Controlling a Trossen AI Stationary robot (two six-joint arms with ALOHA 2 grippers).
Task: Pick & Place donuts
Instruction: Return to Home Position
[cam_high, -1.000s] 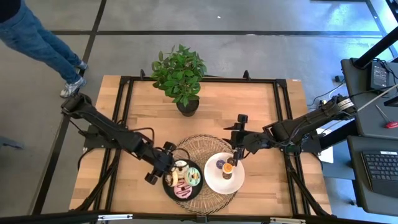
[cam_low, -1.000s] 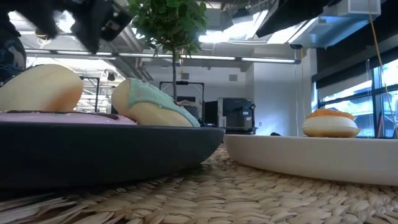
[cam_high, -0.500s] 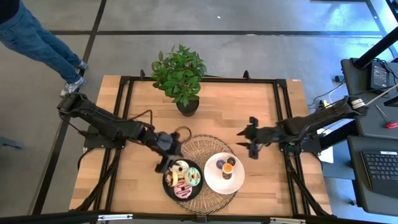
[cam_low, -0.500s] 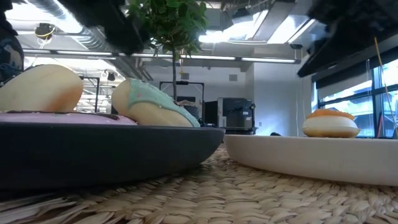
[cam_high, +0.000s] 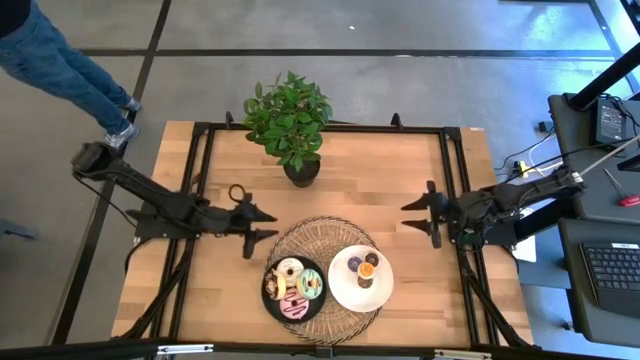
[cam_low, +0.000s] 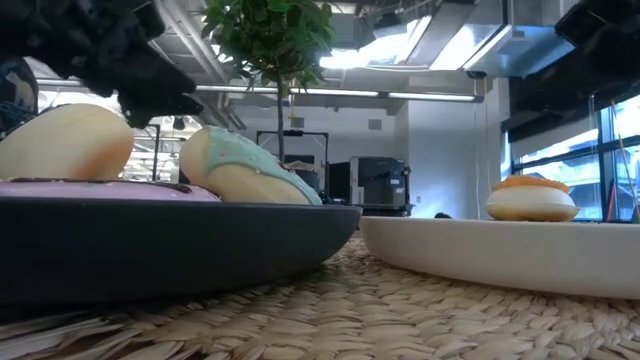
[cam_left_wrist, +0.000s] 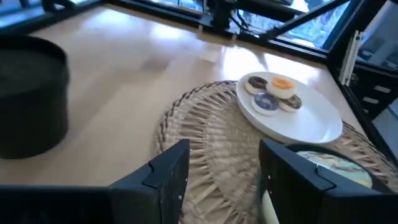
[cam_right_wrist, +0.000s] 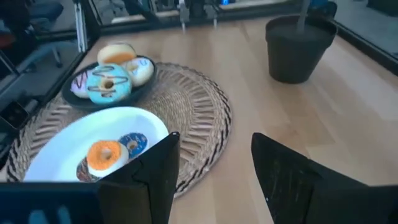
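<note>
left hand (cam_high: 266, 224) empty, spread apart, left of centre | big donuts (cam_high: 296, 284) on black plate (cam_high: 265, 291), small donuts (cam_high: 362, 268) on white plate (cam_high: 344, 293), lower centre | right hand (cam_high: 408, 217) empty, apart, centre right | step: going home, all placed; next: likely fold both arms back

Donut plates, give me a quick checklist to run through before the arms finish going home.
1. Left pincer open and empty: ok.
2. Right pincer open and empty: ok.
3. Both pincers off the plates, on either side of the woven mat: ok.
4. Mint donut, cream donut and pink donut on the black plate: ok.
5. Orange mini, purple mini and brown mini on the white plate: ok.
6. Potted plant upright, apart from both arms: ok.
</note>
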